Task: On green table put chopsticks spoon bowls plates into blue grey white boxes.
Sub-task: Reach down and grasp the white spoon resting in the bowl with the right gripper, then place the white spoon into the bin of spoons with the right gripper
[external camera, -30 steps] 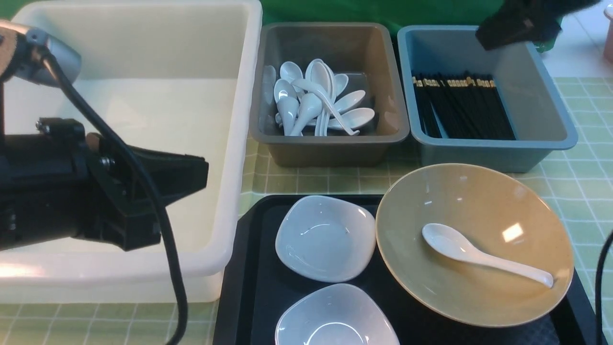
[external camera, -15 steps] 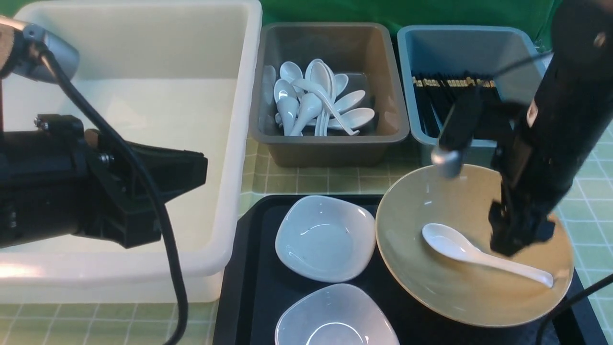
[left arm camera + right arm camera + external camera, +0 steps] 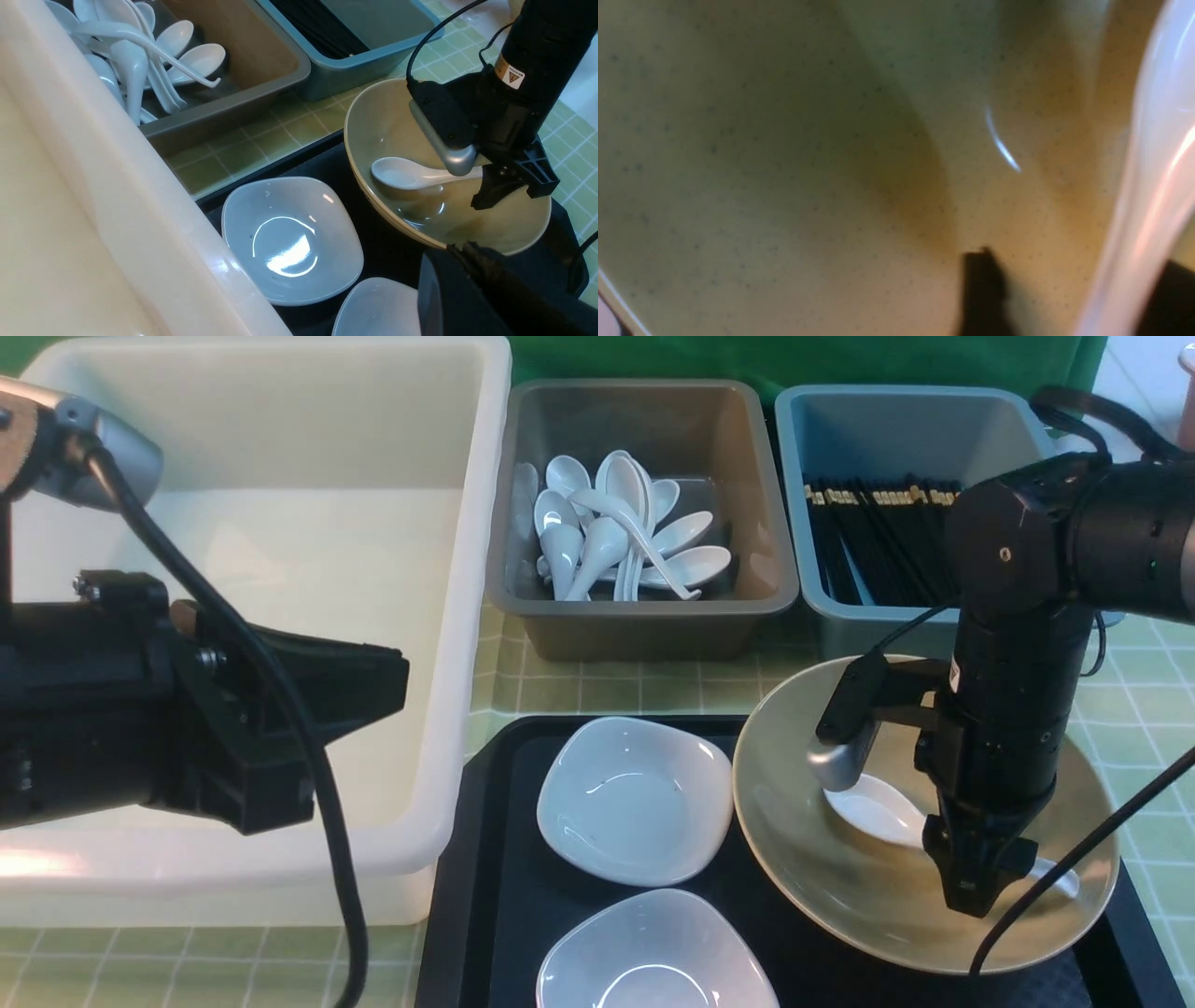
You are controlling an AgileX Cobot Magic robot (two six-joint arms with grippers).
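Spoon (image 3: 873,807), glossy white, lies in tan bowl (image 3: 840,887).

Glossy ceramic spoon (image 3: 873,807); glossy tan bowl (image 3: 810,870); textured black tray (image 3: 495,896).

White spoon (image 3: 878,810) lies in the tan bowl (image 3: 822,882) near right; two small white bowls (image 3: 635,798) just left

warning triangle label (image 3: 510,77), right arm (image 3: 542,37) (wording unreadable)
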